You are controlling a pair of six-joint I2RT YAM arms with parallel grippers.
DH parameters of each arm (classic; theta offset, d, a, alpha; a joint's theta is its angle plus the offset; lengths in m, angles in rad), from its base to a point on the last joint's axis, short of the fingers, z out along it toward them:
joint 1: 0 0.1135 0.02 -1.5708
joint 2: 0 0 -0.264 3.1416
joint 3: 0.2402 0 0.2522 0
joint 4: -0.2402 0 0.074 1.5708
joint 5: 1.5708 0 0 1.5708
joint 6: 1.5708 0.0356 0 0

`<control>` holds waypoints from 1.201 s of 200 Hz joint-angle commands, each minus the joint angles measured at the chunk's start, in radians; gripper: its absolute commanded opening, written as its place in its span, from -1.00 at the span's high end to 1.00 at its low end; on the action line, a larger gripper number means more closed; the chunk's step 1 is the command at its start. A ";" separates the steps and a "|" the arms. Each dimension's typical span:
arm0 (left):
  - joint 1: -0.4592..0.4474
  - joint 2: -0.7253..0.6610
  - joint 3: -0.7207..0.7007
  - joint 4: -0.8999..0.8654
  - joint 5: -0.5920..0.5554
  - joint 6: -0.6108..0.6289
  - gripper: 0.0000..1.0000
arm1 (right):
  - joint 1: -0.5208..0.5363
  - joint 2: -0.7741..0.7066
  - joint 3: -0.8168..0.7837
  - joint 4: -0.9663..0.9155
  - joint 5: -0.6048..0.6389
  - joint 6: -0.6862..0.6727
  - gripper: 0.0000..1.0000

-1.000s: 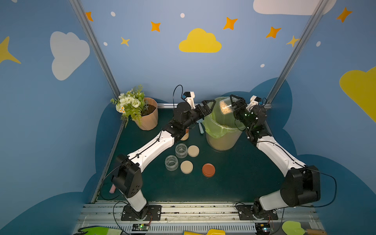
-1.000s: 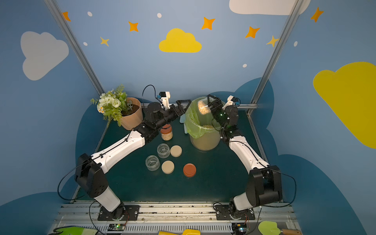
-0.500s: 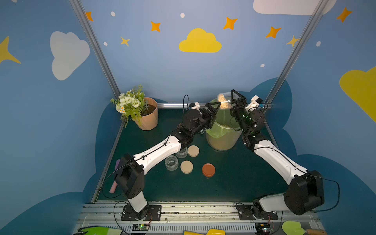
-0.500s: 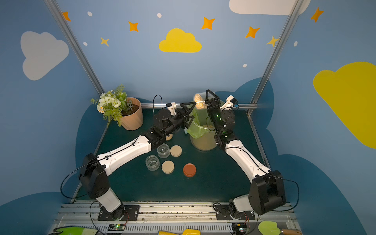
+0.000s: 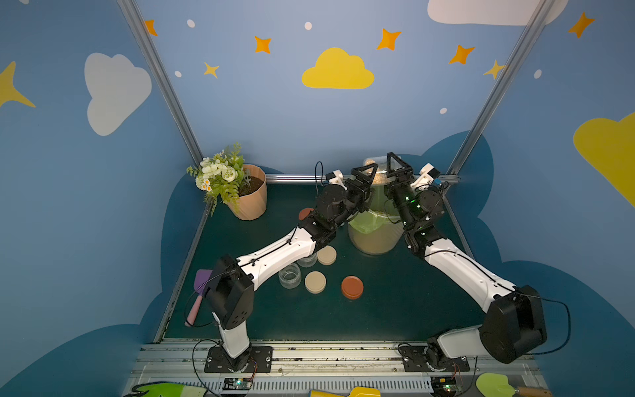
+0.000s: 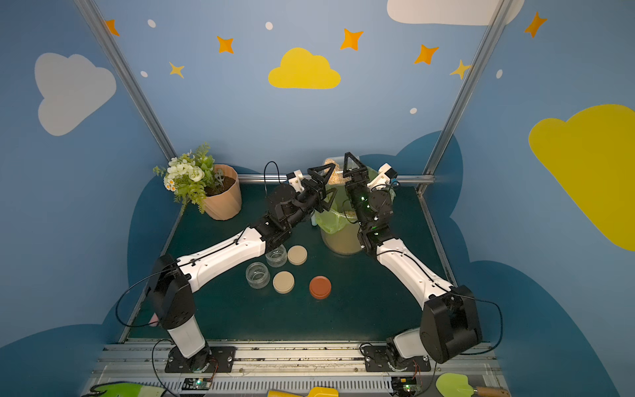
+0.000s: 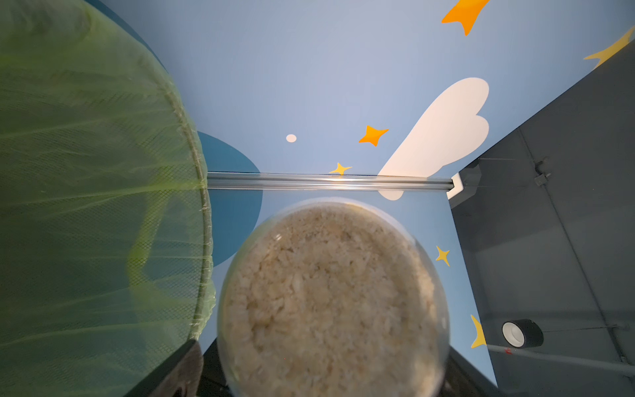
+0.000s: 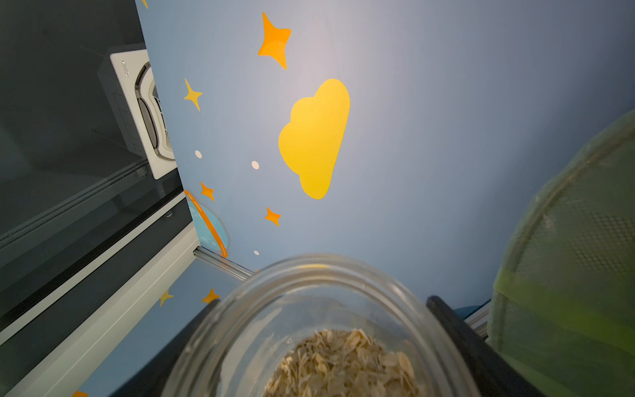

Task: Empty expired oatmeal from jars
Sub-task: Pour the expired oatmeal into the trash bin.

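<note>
A clear jar (image 5: 376, 165) (image 6: 334, 168) with oatmeal (image 8: 343, 364) inside hangs lidless above the back rim of the bin (image 5: 374, 240). My right gripper (image 5: 391, 168) (image 8: 321, 309) is shut on it near its open mouth. My left gripper (image 5: 369, 180) (image 7: 323, 378) stands open, its fingers either side of the jar's base (image 7: 330, 299) with a small gap showing. Two empty jars (image 5: 289, 275) (image 5: 307, 260) stand on the table beside two beige lids (image 5: 315, 282) (image 5: 326, 255) and a rust-red lid (image 5: 352, 287). A red-lidded jar (image 5: 305, 213) peeks out behind my left arm.
The beige bin has a green liner (image 7: 86, 172) (image 8: 567, 275) close to both grippers. A peach flowerpot (image 5: 251, 199) with flowers stands at the back left. A purple-and-pink scoop (image 5: 199, 292) lies by the left edge. A metal rail (image 5: 292, 178) runs along the back.
My right gripper has lifted the jar higher above the bin. My left arm has swung up from beside the bin and brought its open fingers around the jar's base.
</note>
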 commanded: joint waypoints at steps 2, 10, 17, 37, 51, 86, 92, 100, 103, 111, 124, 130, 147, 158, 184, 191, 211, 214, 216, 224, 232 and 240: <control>0.001 0.018 0.046 0.047 -0.037 -0.008 -1.00 | 0.008 -0.020 0.005 0.132 -0.001 -0.022 0.24; 0.004 0.025 0.058 0.049 -0.042 -0.012 -1.00 | 0.011 -0.021 0.002 0.133 -0.006 -0.032 0.25; 0.004 0.035 0.074 0.048 -0.046 -0.013 -1.00 | 0.012 -0.022 0.000 0.136 -0.004 -0.040 0.24; 0.006 0.063 0.130 0.031 -0.044 -0.010 -1.00 | 0.016 -0.028 -0.003 0.131 -0.004 -0.062 0.24; 0.007 0.084 0.159 0.034 -0.037 -0.024 -1.00 | 0.018 -0.026 -0.002 0.133 -0.006 -0.071 0.23; 0.002 0.113 0.186 0.050 -0.033 -0.040 -1.00 | 0.022 -0.019 0.002 0.137 -0.021 -0.095 0.22; 0.004 0.115 0.183 0.052 -0.038 -0.041 -0.98 | 0.023 -0.018 0.000 0.139 -0.020 -0.094 0.23; 0.001 0.115 0.177 0.058 -0.045 -0.044 -0.97 | 0.024 -0.016 -0.001 0.143 -0.020 -0.094 0.23; 0.000 0.115 0.175 0.061 -0.046 -0.044 -0.96 | 0.023 -0.015 -0.002 0.145 -0.020 -0.095 0.23; 0.000 0.115 0.172 0.066 -0.049 -0.044 -0.93 | 0.024 -0.013 -0.004 0.145 -0.019 -0.094 0.23; -0.001 0.118 0.170 0.073 -0.053 -0.044 -0.84 | 0.025 -0.012 -0.010 0.152 -0.014 -0.093 0.23; -0.001 0.118 0.170 0.076 -0.056 -0.045 -0.79 | 0.025 -0.013 -0.012 0.151 -0.014 -0.092 0.23; 0.000 0.120 0.170 0.077 -0.059 -0.045 -0.70 | 0.027 -0.009 -0.014 0.151 -0.015 -0.087 0.23; 0.000 0.124 0.170 0.077 -0.057 -0.046 -0.65 | 0.027 -0.006 -0.006 0.133 -0.024 -0.076 0.23; 0.003 0.137 0.173 0.085 -0.042 -0.051 -0.24 | 0.026 0.001 0.009 0.086 -0.056 -0.074 0.19; 0.003 0.142 0.170 0.102 -0.040 -0.050 -0.11 | 0.025 0.002 0.013 0.068 -0.064 -0.071 0.15; 0.004 0.150 0.170 0.135 -0.034 -0.043 0.16 | 0.026 0.004 0.020 0.025 -0.083 -0.076 -0.08; 0.004 0.150 0.171 0.136 -0.032 -0.042 0.20 | 0.025 0.004 0.019 0.023 -0.084 -0.076 -0.12; 0.005 0.152 0.172 0.135 -0.030 -0.043 0.22 | 0.025 0.003 0.018 0.023 -0.086 -0.077 -0.15; 0.006 0.152 0.173 0.139 -0.026 -0.043 0.27 | 0.025 0.000 0.014 0.020 -0.092 -0.081 -0.28; 0.008 0.154 0.173 0.147 -0.026 -0.042 0.32 | 0.025 -0.006 0.010 0.009 -0.097 -0.084 -0.41; 0.011 0.154 0.173 0.154 -0.025 -0.039 0.37 | 0.026 -0.018 0.002 -0.006 -0.099 -0.093 -0.48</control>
